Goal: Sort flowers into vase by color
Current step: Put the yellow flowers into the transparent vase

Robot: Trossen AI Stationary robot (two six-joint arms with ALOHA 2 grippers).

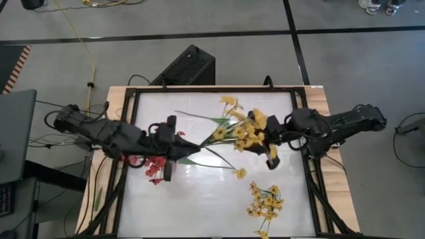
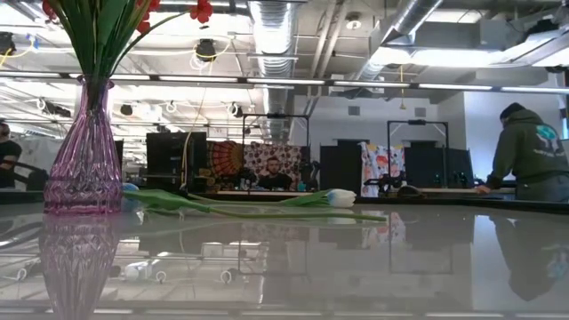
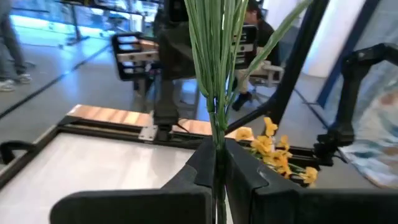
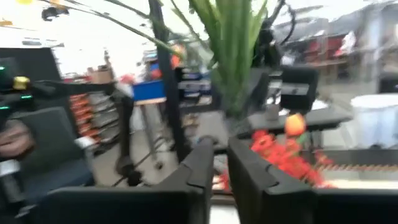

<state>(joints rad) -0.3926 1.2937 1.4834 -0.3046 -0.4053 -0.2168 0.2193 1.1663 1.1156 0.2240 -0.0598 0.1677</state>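
Left end effector [image 3: 219,177] clamps green stems [image 3: 214,68] sideways; right end effector [image 4: 219,163] – fingers slightly apart – faces them across the tabletop's [image 1: 199,192] middle; loose yellow flowers [image 1: 264,201] lie nearer the right arm.

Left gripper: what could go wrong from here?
1. The left gripper pinches several thin green stems at once, so one may slip out when moved.
2. The right gripper sits close against the yellow flowers; a move by either arm could snag or drag blooms.
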